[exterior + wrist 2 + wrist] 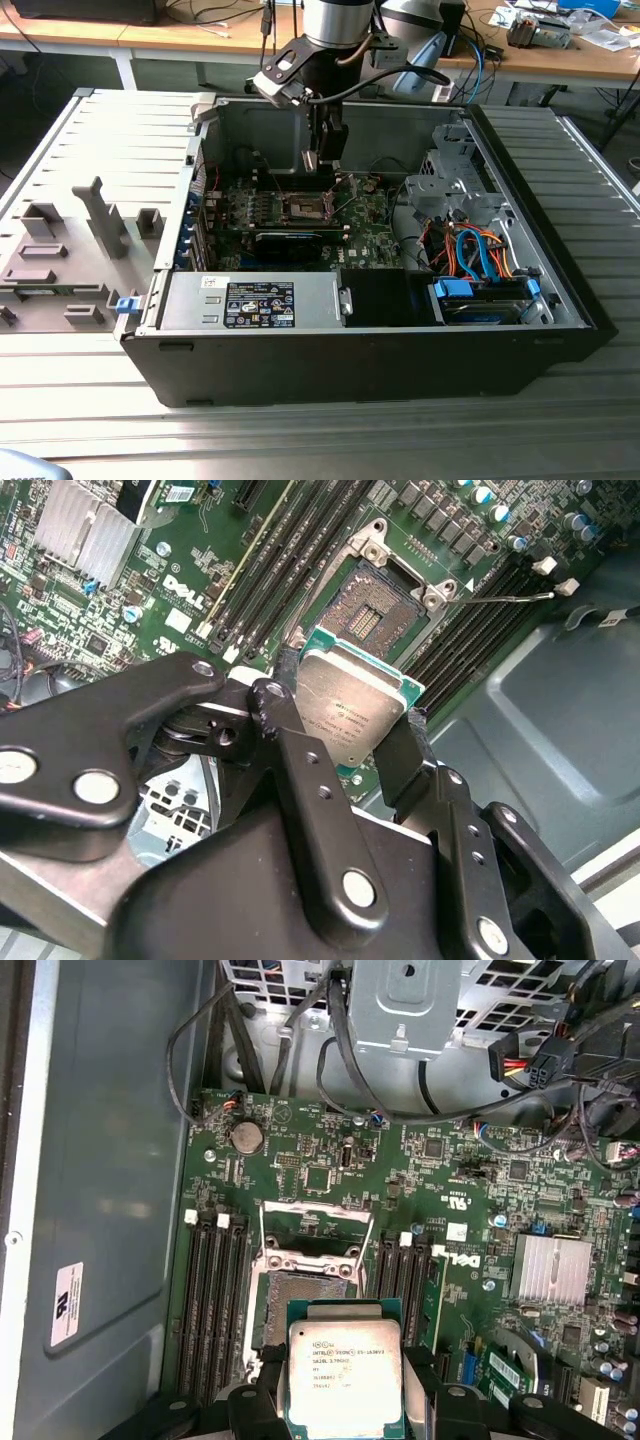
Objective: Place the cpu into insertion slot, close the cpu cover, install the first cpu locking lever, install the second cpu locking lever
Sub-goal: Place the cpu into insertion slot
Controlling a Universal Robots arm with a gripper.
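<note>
Pincer holds the cpu clenched by its edges above the bare insertion slot, so seating it, closing the raised cpu cover and both locking levers all remain.

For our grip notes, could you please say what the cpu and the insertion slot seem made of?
The cpu has a matte silvery metal face on a green rim, likely circuit laminate. The insertion slot shows a dark centre, probably plastic, inside shiny metal.

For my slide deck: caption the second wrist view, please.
Claw grips the cpu by its edges near the uncovered insertion slot on the green motherboard.
</note>
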